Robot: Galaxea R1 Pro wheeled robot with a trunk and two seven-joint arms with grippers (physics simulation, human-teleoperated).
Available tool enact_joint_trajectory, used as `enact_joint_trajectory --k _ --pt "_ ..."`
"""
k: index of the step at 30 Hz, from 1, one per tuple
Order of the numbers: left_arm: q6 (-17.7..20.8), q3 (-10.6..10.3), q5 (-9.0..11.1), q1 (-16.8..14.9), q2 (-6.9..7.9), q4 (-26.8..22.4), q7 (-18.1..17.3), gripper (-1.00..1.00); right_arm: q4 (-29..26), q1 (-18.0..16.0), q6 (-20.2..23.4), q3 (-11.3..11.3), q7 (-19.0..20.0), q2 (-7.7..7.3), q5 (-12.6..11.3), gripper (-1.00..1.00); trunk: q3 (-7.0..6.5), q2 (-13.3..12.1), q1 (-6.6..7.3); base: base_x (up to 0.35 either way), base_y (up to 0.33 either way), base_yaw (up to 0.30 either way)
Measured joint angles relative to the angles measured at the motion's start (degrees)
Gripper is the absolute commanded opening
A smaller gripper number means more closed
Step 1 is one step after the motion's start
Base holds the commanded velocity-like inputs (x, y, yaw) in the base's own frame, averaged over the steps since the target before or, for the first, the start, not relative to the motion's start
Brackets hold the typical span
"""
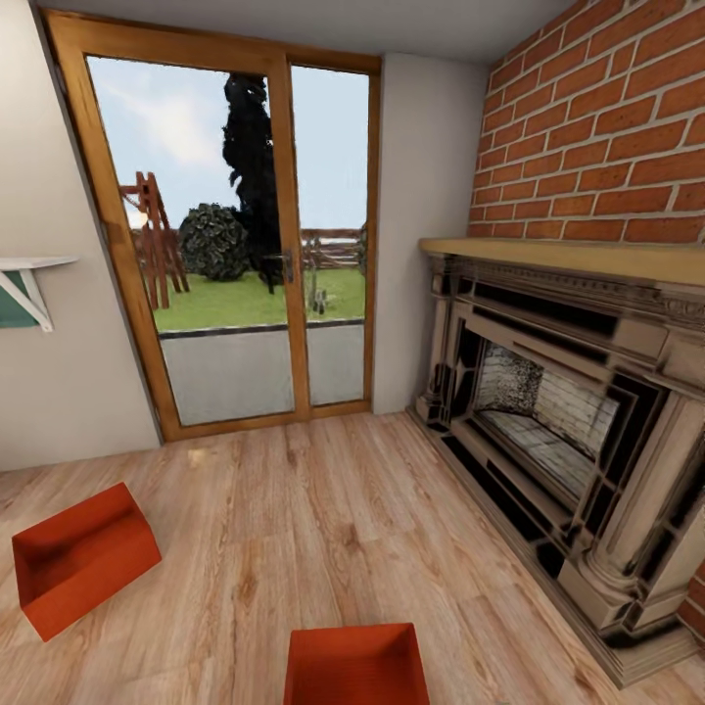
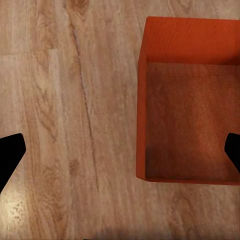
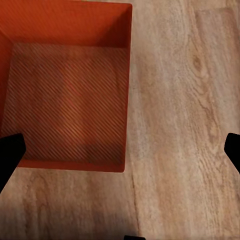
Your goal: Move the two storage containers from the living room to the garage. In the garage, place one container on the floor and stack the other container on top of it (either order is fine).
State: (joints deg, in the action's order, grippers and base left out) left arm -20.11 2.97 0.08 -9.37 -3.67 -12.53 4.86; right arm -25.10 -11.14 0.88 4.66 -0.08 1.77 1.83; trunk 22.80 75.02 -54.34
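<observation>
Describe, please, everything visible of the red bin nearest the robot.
The near bin is a red-orange, open-topped rectangular box of smooth plastic-looking walls, its floor finely ribbed in the wrist views. It is empty and sits upright and flat on the wood floor, cut by the head view's lower edge. Nothing else touches it.

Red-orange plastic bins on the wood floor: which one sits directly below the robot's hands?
The red-orange open-topped plastic bin at the head view's bottom centre, also seen from both wrist cameras. The other bin lies off to the left, nearer the glass door.
</observation>
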Motion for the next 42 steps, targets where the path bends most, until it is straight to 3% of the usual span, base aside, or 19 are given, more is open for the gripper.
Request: enact_joint_trajectory --k 42 --pt "-0.08 0.02 0.0 0.0 0.0 0.0 0.0 1.0 0.0 0.0 -0.02 -0.05 0.0 -0.03 0.0 1.0 0.0 0.0 0.0 0.025 0.0 0.0"
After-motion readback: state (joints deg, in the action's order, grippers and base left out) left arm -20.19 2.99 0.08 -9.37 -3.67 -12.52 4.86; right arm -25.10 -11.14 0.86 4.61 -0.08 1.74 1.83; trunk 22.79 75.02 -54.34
